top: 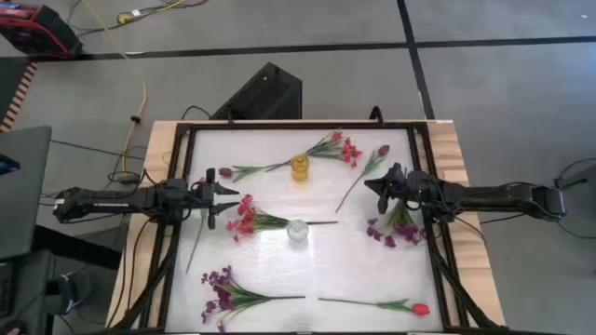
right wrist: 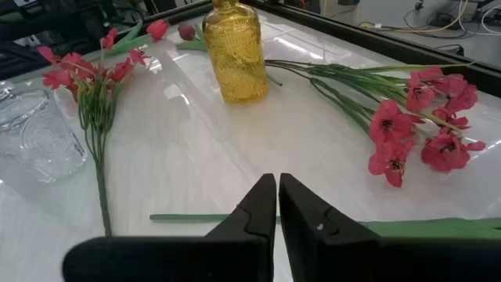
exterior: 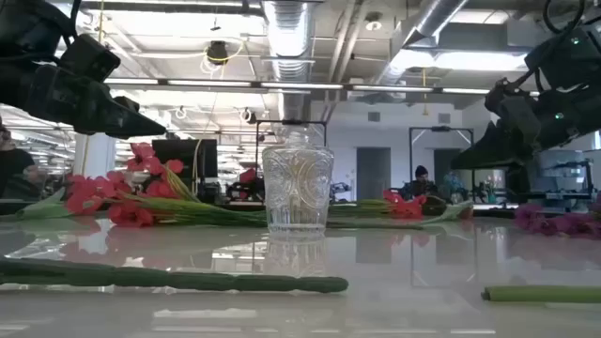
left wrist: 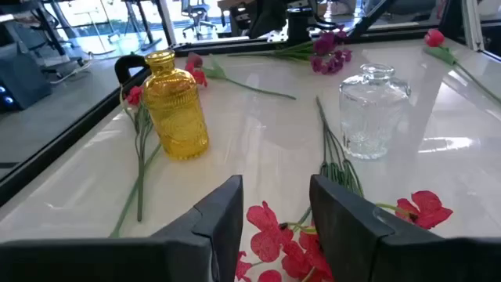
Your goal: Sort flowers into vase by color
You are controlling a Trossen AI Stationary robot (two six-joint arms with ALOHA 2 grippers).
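Artificial flowers lie flat on the white table. My left gripper (top: 220, 192) (left wrist: 275, 223) is open and hovers above the blossoms of a red-pink spray (top: 246, 219) (left wrist: 286, 247), whose stems reach toward the clear glass vase (top: 297, 230) (left wrist: 374, 110). My right gripper (top: 372, 185) (right wrist: 278, 196) is shut and hovers over the thin green stem (right wrist: 196, 218) of a maroon tulip (top: 382, 150). A yellow glass vase (top: 300, 167) (right wrist: 235, 51) stands between the arms. Another red-pink spray (top: 340, 147) (right wrist: 423, 117) lies beyond it.
A purple spray (top: 396, 228) lies under the right arm and another purple spray (top: 222, 290) lies near the front left. A red tulip (top: 419, 309) is at the front right, and a maroon tulip (top: 224, 172) left of the yellow vase. A black frame (top: 177, 149) rims the table.
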